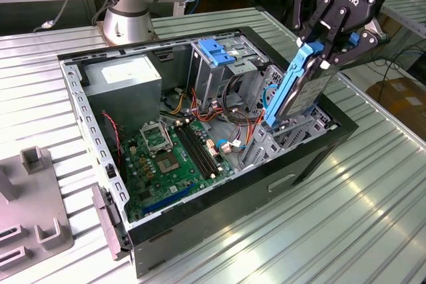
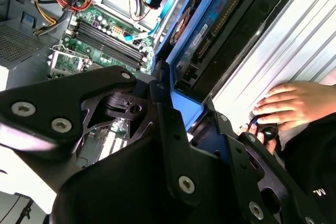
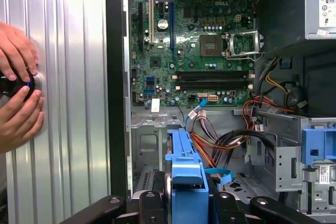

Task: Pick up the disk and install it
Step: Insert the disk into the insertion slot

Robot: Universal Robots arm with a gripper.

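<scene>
Clamping black fingers (image 1: 326, 44) hold the flat silver disk (image 1: 308, 92), blue-bracketed, tilted over the open computer case (image 1: 219, 212).

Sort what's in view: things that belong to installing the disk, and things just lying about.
In the job: the disk, held tilted by the gripper at the open computer case.
Lying about: grey fixture block at the exterior view's left; cardboard box at its right.

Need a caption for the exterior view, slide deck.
Gripper holds the disk tilted on edge over the open computer case.
</scene>
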